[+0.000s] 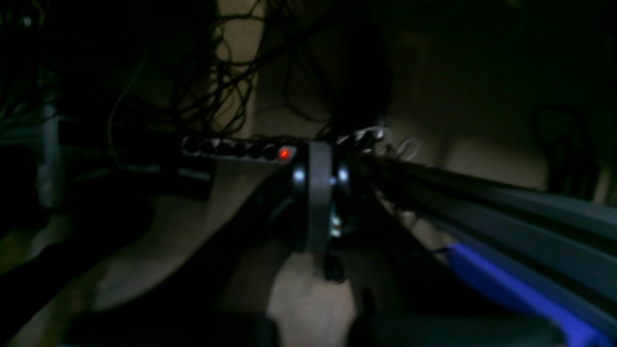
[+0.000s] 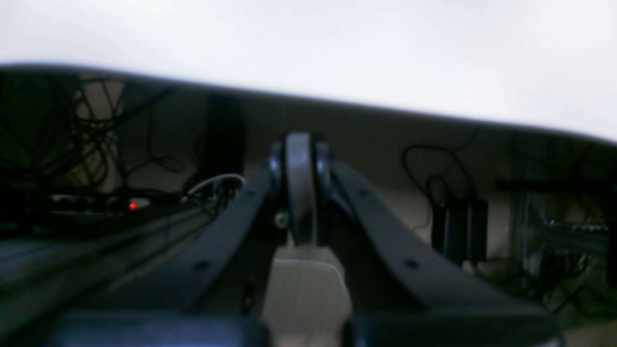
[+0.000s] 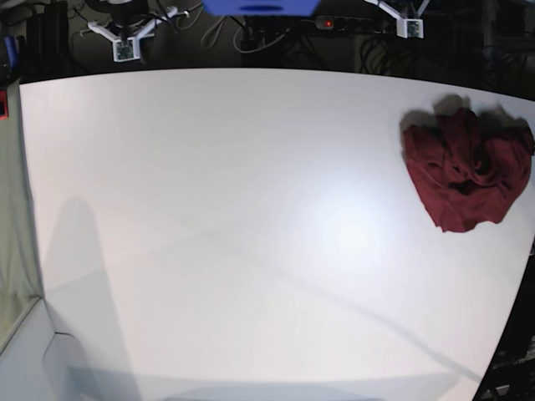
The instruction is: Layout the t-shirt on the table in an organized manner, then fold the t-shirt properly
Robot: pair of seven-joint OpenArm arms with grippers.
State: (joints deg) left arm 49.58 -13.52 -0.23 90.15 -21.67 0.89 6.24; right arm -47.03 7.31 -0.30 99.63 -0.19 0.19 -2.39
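In the base view the table (image 3: 251, 251) fills nearly the whole frame. The t-shirt (image 3: 466, 171) lies bunched on it at the far right, close to the right edge and nearer the far edge than the near one, with the rest of the tabletop stretching away to its left. Beyond the far edge sit both grippers, off the table: the right gripper (image 3: 125, 46) at the upper left, the left gripper (image 3: 410, 25) at the upper right (each well apart from the cloth). In the right wrist view the table's edge (image 2: 337, 48) runs above the right gripper (image 2: 300, 193), and a power strip (image 2: 96, 205) lies to its left.
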